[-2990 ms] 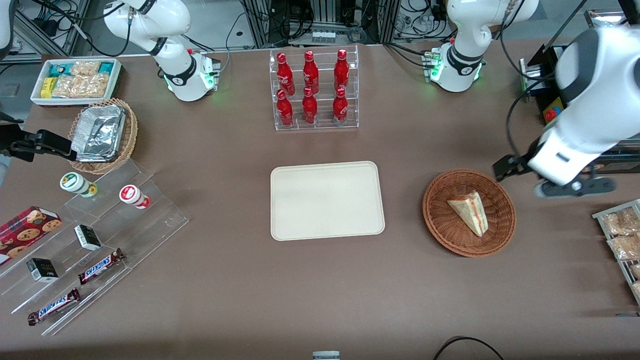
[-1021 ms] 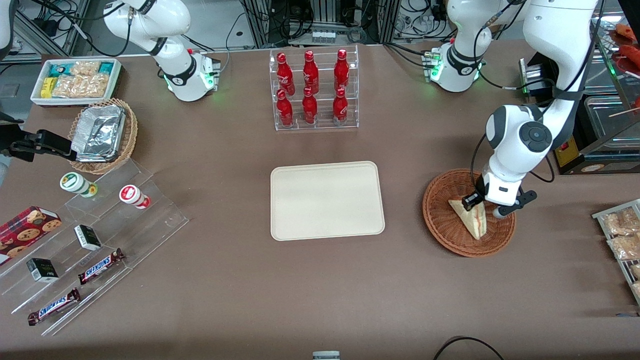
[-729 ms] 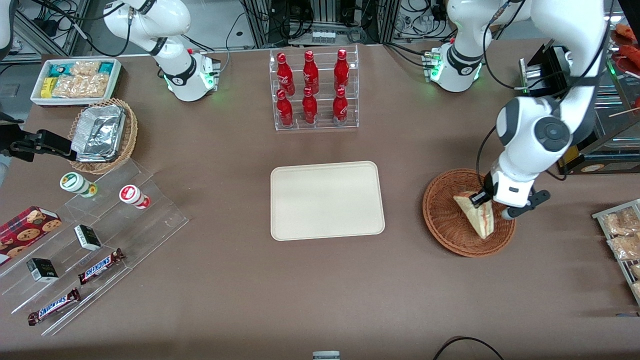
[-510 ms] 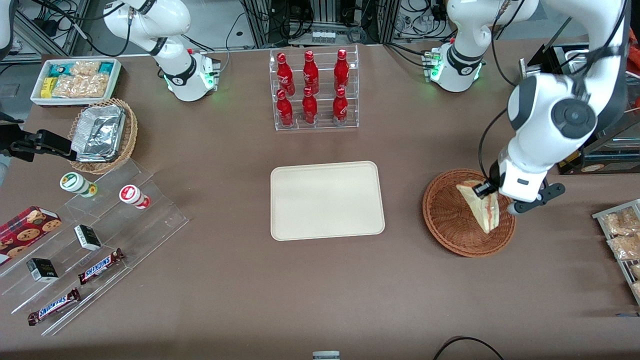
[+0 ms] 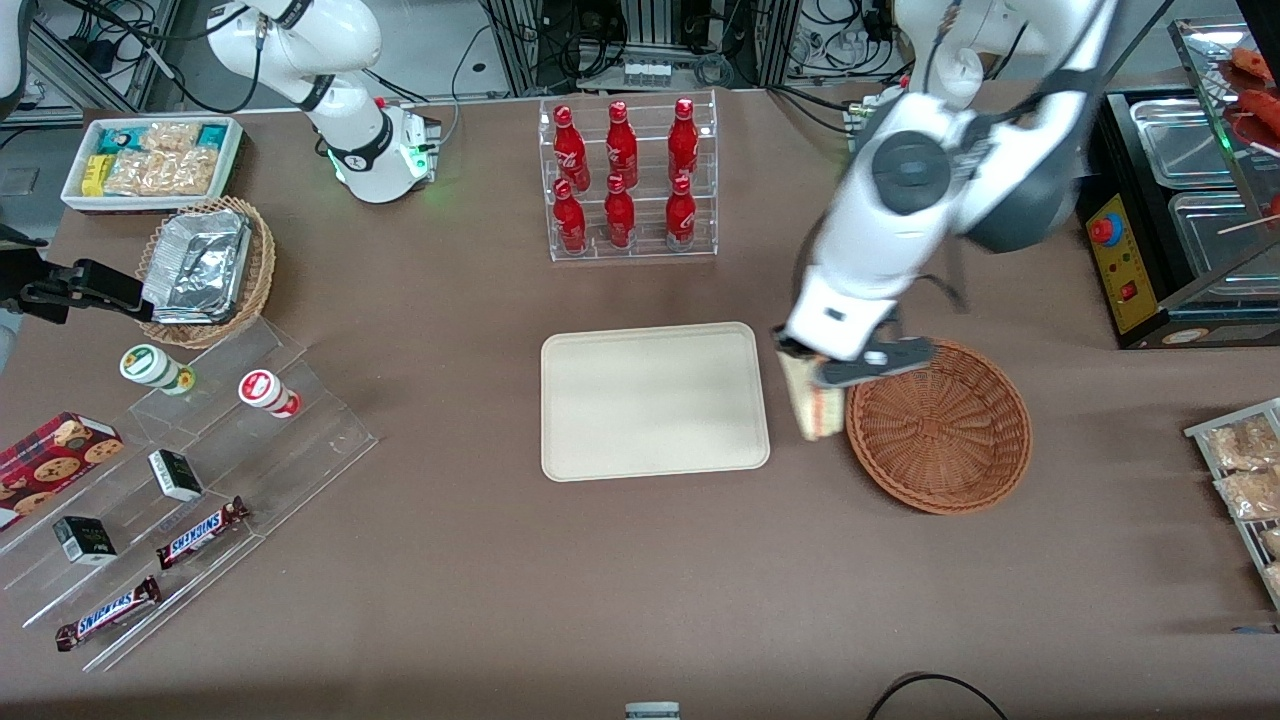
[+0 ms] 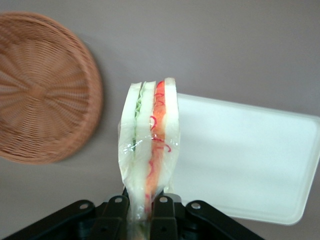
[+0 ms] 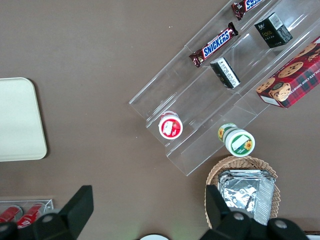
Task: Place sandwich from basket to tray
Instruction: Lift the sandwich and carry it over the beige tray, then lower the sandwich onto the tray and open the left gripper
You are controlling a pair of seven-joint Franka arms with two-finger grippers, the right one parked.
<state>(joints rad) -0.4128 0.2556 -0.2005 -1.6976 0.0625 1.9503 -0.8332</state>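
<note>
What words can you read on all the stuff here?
"SNICKERS": on the two chocolate bars on the clear stepped stand.
Red bottles, cookie box, small dark boxes: print too small to read.
The pincer holds the sandwich, which shows no words.

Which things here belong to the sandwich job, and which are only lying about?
Belong to the job:
sandwich, shut in the gripper, between basket and tray
basket
tray

Only lying about:
red bottles in their rack
Snickers bars
cookie box
foil trays in a lighter basket
</note>
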